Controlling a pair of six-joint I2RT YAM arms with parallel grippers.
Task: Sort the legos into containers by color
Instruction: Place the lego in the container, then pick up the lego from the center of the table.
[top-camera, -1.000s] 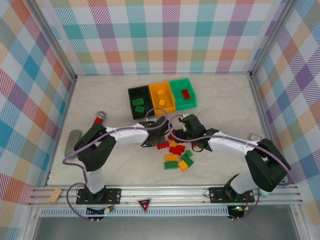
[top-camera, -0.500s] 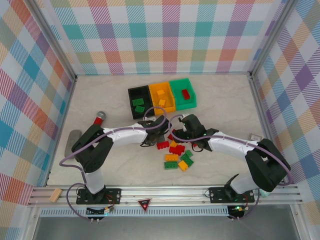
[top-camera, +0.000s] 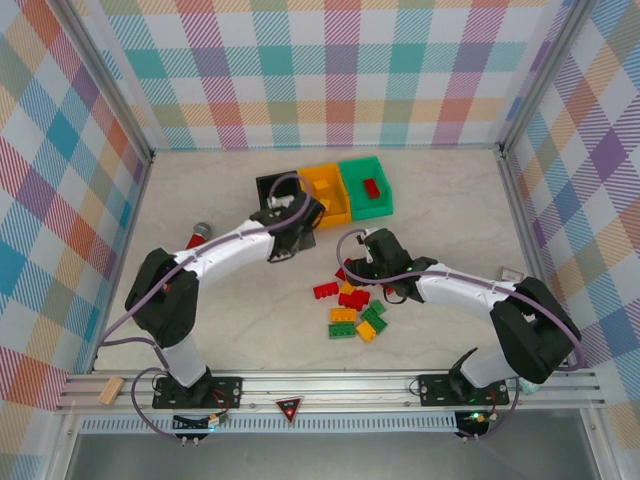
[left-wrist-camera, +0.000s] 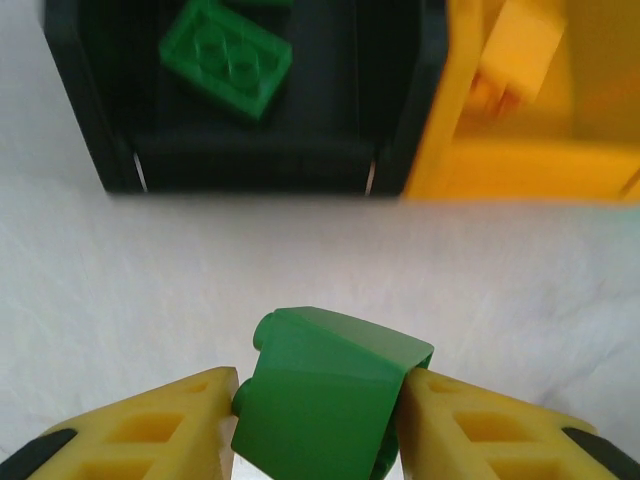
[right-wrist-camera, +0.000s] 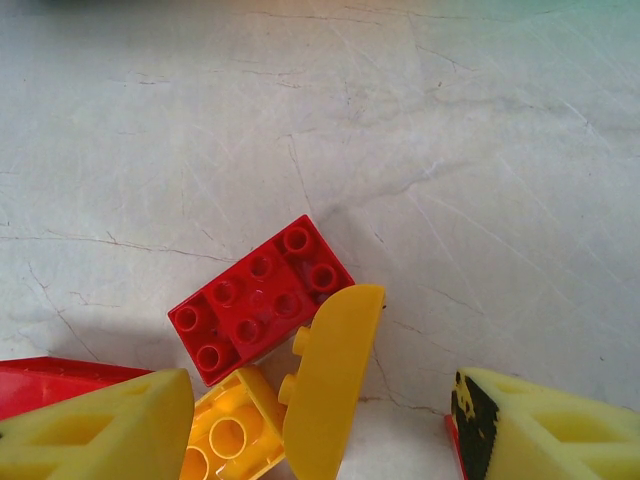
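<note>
My left gripper (top-camera: 294, 234) (left-wrist-camera: 320, 400) is shut on a green lego (left-wrist-camera: 325, 395), held above the table just short of the black container (top-camera: 268, 186) (left-wrist-camera: 250, 160). That container holds a green brick (left-wrist-camera: 225, 55). Beside it stand the orange container (top-camera: 322, 175) (left-wrist-camera: 520, 165) with an orange brick (left-wrist-camera: 515, 55) and the green container (top-camera: 360, 165) with a red brick (top-camera: 371, 188). My right gripper (top-camera: 365, 262) (right-wrist-camera: 320, 430) is open over the pile of legos (top-camera: 350, 310), with a curved yellow piece (right-wrist-camera: 330, 385) standing between its fingers, beside a red brick (right-wrist-camera: 260, 300) and a hollow yellow brick (right-wrist-camera: 225, 435).
A long red stick with a grey head (top-camera: 198, 236) and a grey flat object (top-camera: 148, 285) lie at the left of the table. A wooden block (top-camera: 110, 390) rests on the front rail. Plaid walls close in the back and both sides.
My left arm has swung away from the pile up and back toward the black container, carrying the green lego. The right arm has stayed still.
</note>
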